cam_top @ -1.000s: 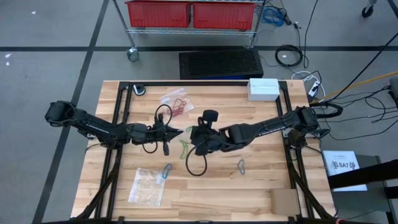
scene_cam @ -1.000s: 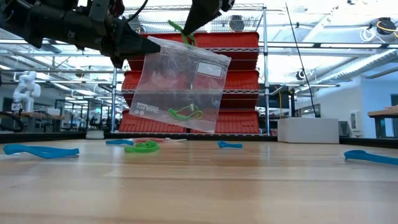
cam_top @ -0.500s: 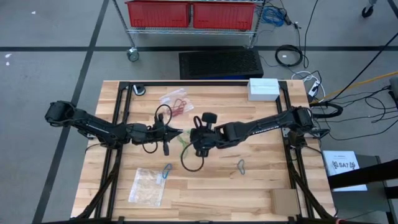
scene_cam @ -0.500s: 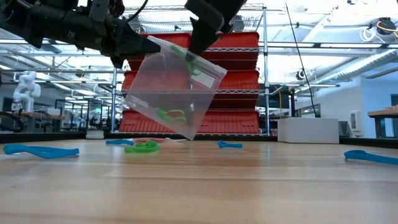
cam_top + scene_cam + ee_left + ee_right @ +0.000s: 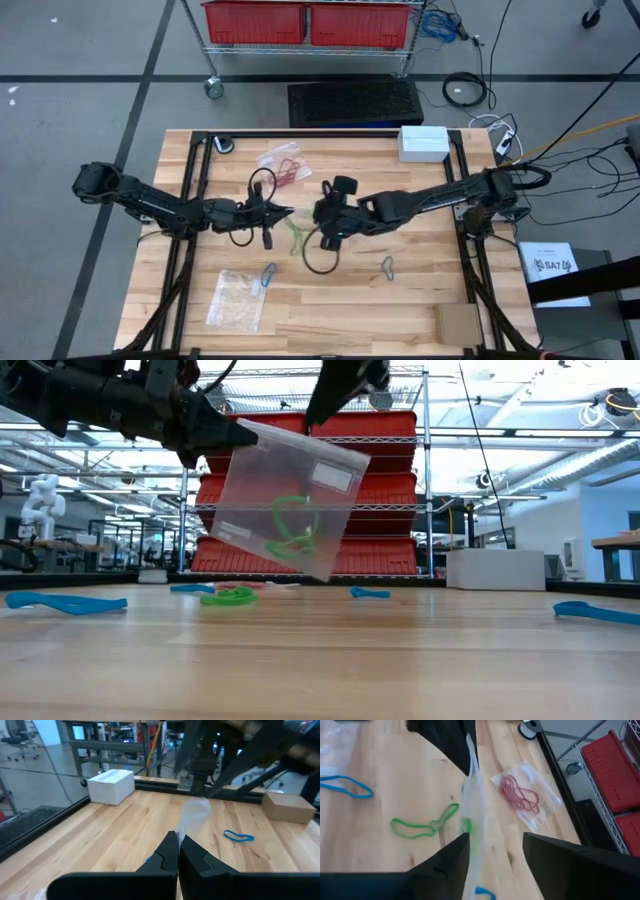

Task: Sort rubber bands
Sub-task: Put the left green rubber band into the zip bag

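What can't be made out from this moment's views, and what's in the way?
- How many green rubber bands the held clear bag contains: low view, loops overlap behind hazy plastic.
- Right tool against the bag's rim, touching or clear: right wrist view, fingers cut off by the edge; high view too small.
- Contents of the flat bag near the table's front: high view, too small.

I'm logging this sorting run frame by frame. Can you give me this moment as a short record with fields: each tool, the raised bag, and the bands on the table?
left tool: shut on a top corner of the clear bag, holding it above the table
right tool: open, fingers apart astride the bag's top edge
bag contents: green rubber bands
loose on table: one green band, blue bands
other bag: holds red bands, lying flat on the table
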Robot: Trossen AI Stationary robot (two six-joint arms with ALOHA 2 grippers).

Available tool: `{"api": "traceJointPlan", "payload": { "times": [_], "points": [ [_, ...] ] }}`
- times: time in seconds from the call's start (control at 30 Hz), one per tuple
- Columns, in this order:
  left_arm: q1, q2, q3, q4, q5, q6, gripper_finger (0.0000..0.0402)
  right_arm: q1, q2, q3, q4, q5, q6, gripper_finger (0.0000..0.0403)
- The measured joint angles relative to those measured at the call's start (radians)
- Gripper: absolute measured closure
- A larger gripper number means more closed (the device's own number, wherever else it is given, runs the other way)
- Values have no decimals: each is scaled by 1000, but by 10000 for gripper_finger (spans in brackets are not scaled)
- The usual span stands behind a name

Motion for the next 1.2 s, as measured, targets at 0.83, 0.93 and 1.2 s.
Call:
{"api": "traceJointPlan", "payload": {
  "times": [0.83,0.93,1.2],
  "points": [
    [93,0,-296,702,75,60,401,-5,72,-395,660,-209,236,237],
    [96,0,-296,692,75,60,401,-49,152,-348,700,-204,236,227],
    [96,0,-296,664,76,59,401,-112,327,-224,676,-217,253,175]
  ]
}}
